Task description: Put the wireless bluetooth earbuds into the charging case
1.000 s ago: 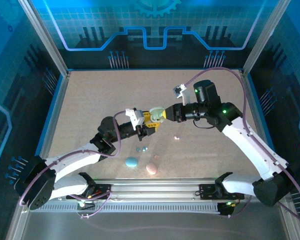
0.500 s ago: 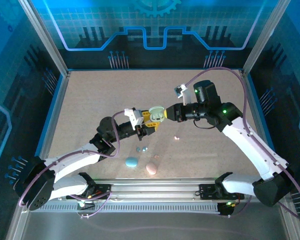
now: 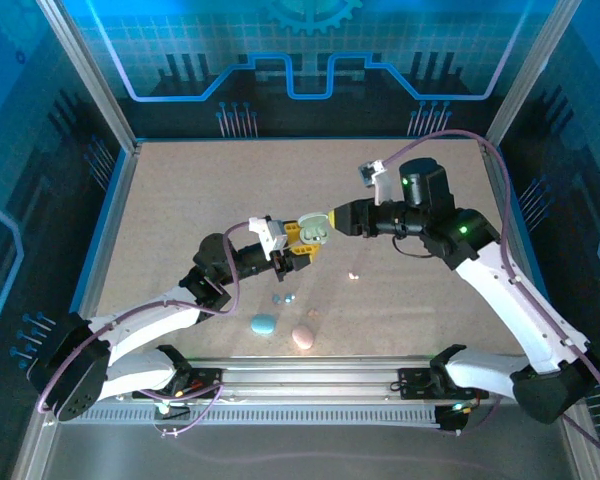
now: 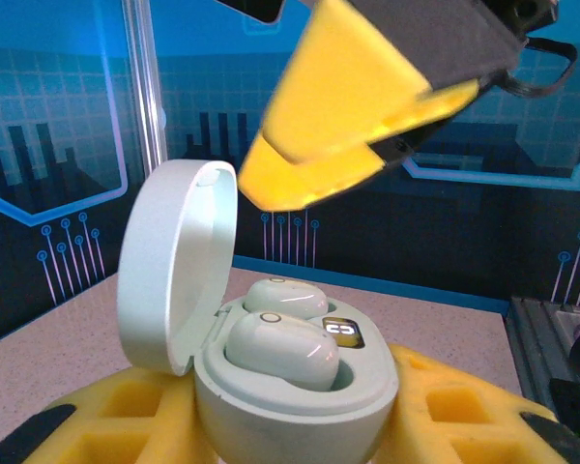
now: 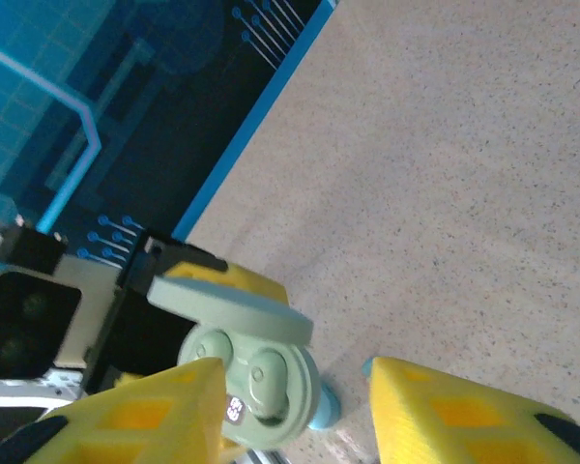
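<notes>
the right pincer (image 5: 295, 367) is now opening and drawing back from the case (image 4: 300, 411) gripped by the left pincer (image 3: 302, 240); both buds (image 4: 282, 350) are seated inside it, so this pair is judged done.

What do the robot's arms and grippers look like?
Both arms are white links with black joints, a purple cable looping along each. Green lights glow on the right arm. The left gripper and right gripper have yellow fingers with square recesses, and a white camera block sits behind each.
</notes>
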Action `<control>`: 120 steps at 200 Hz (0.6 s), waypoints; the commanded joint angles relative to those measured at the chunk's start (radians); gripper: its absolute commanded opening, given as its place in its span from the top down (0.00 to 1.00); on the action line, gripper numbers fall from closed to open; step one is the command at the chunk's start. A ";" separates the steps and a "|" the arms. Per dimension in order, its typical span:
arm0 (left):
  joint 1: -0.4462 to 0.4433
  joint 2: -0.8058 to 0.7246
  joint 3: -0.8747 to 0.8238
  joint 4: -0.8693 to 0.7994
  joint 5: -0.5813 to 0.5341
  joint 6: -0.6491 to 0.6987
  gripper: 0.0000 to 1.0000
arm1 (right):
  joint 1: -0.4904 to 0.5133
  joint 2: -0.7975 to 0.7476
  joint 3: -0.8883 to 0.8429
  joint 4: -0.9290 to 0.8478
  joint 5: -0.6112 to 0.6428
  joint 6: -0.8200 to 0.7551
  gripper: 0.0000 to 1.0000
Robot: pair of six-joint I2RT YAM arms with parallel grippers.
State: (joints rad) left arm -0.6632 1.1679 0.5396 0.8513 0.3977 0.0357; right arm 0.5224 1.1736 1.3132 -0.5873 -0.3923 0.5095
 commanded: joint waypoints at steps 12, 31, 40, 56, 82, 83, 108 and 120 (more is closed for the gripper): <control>-0.006 -0.013 0.003 0.028 0.044 0.026 0.66 | 0.001 0.081 0.110 0.013 0.010 0.031 0.48; -0.005 -0.017 0.006 0.020 0.046 0.030 0.66 | 0.001 0.145 0.156 -0.030 -0.015 0.024 0.46; -0.006 -0.017 0.006 0.021 0.044 0.030 0.66 | 0.000 0.178 0.178 -0.060 -0.029 0.017 0.45; -0.006 -0.019 0.008 0.020 0.042 0.030 0.66 | 0.004 0.221 0.205 -0.106 -0.055 -0.002 0.45; -0.006 -0.017 0.008 0.020 0.022 0.032 0.66 | 0.014 0.248 0.227 -0.165 -0.097 -0.049 0.46; -0.006 -0.017 0.008 0.020 0.022 0.031 0.66 | 0.014 0.247 0.225 -0.165 -0.097 -0.051 0.46; -0.006 -0.015 0.010 0.020 0.009 0.034 0.66 | 0.017 0.210 0.184 -0.167 -0.110 -0.068 0.46; -0.007 -0.013 0.011 0.021 0.010 0.033 0.66 | 0.016 0.182 0.154 -0.157 -0.115 -0.066 0.46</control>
State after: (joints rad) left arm -0.6632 1.1679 0.5400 0.8398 0.4156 0.0441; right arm 0.5255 1.4166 1.4975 -0.7116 -0.4664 0.4732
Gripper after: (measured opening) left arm 0.374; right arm 0.541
